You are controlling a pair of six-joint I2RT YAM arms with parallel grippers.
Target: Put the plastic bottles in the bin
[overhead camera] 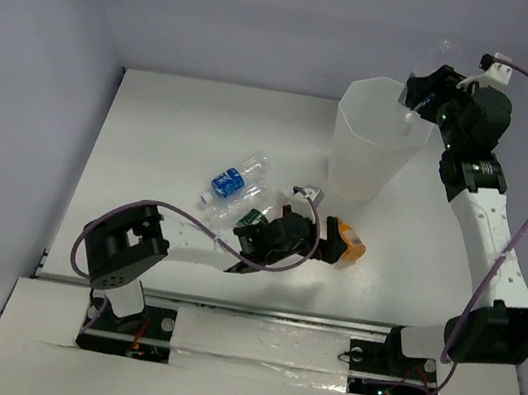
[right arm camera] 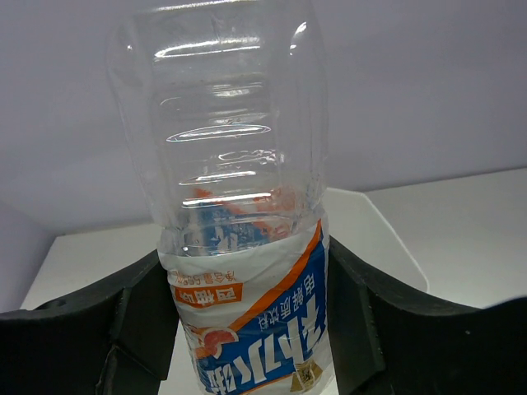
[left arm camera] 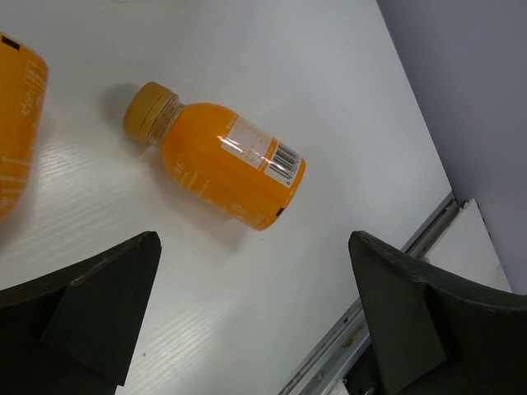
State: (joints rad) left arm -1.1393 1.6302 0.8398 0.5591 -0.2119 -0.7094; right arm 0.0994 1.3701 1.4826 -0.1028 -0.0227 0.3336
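Right tool (right arm camera: pixel 247 317) grips a likely light, crushable clear bottle (right arm camera: pixel 239 206) by its labelled waist above the far-right bin (overhead camera: pixel 351 161); left tool (left arm camera: pixel 254 247), wide open and empty, hovers over an orange bottle (left arm camera: pixel 222 169) lying on the desk (overhead camera: pixel 152 138).

I've got open table (left arm camera: pixel 329 99) round the orange bottle (left arm camera: pixel 216 164) under my left gripper's (left arm camera: pixel 254 276) spread jaws, only a second orange bottle (left arm camera: pixel 16 123) crowding the wrist view's left edge, and the bin's (overhead camera: pixel 373 150) mouth open.
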